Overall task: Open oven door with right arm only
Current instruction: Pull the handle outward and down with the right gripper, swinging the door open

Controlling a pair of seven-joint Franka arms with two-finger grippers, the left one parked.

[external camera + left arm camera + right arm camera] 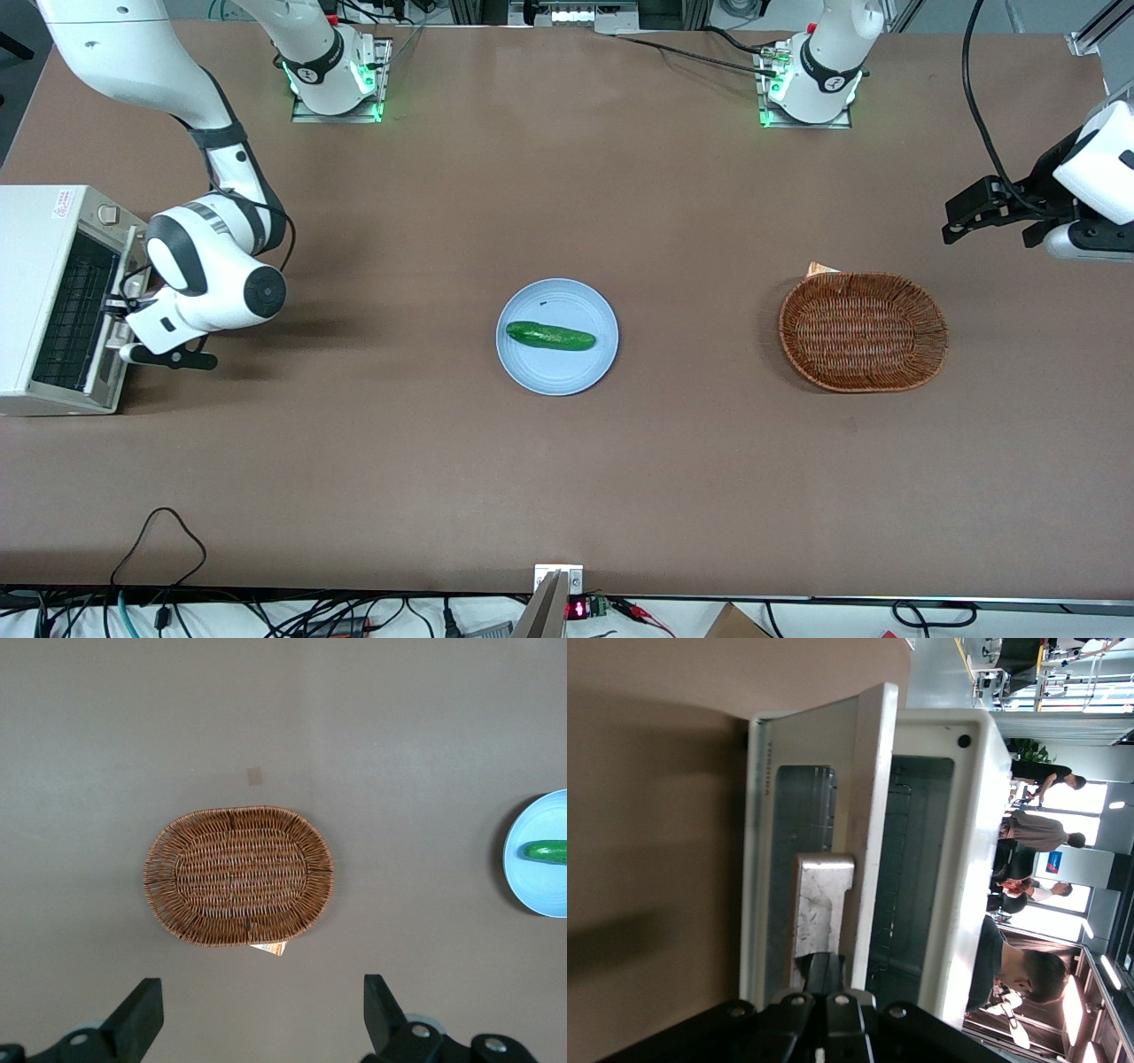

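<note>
The small white toaster oven [40, 266] stands at the working arm's end of the table. Its oven door [133, 257] hangs partly swung away from the oven body, with a gap showing the dark rack inside. In the right wrist view the door's frame [864, 815] and glass window [799, 815] tilt off the cavity [921, 859]. The right arm [217, 266] reaches down in front of the door. Its gripper [118, 307] is at the pale bar handle [822, 904], and the black fingers [817, 967] lie pressed together against the handle's end, with nothing between them.
A pale blue plate [532, 372] with a green cucumber [549, 336] sits mid-table. A brown wicker basket [864, 332] lies toward the parked arm's end. A black cable loop [159, 532] rests near the table's front edge.
</note>
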